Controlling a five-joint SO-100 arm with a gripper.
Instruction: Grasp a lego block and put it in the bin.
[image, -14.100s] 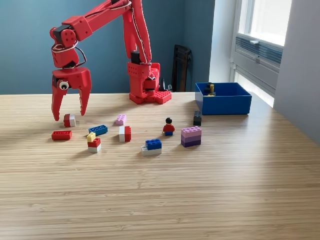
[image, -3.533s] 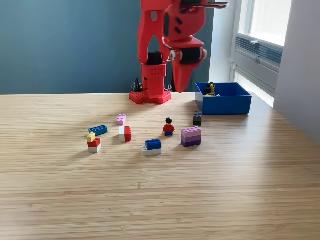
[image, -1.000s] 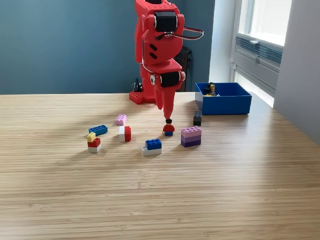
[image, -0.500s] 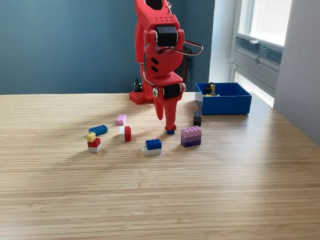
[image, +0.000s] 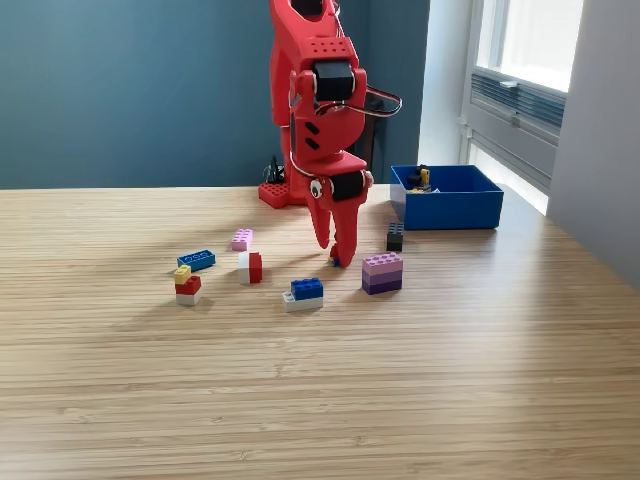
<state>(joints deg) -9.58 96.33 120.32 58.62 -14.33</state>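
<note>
Over the middle of the table my red gripper (image: 335, 252) points down, its two fingers slightly apart and open around a small lego figure (image: 336, 262); only a sliver of the figure shows at the fingertips. Loose lego blocks lie around it: a purple block (image: 382, 272) to the exterior view's right, a blue-and-white block (image: 303, 294) in front, and a black block (image: 395, 237) behind right. The bright blue bin (image: 450, 208) stands at the back right and holds a few small pieces (image: 418, 179).
To the exterior view's left lie a red-and-white block (image: 250, 267), a pink block (image: 241, 239), a flat blue block (image: 196, 260) and a red, yellow and white stack (image: 186, 286). The arm's base (image: 290, 190) sits at the table's back edge.
The gripper has come down from just above the lego figure until its fingers straddle it near the tabletop, and the figure is now mostly hidden. A flat red block and a red-and-white block are gone from the far left; the other blocks have not moved.
</note>
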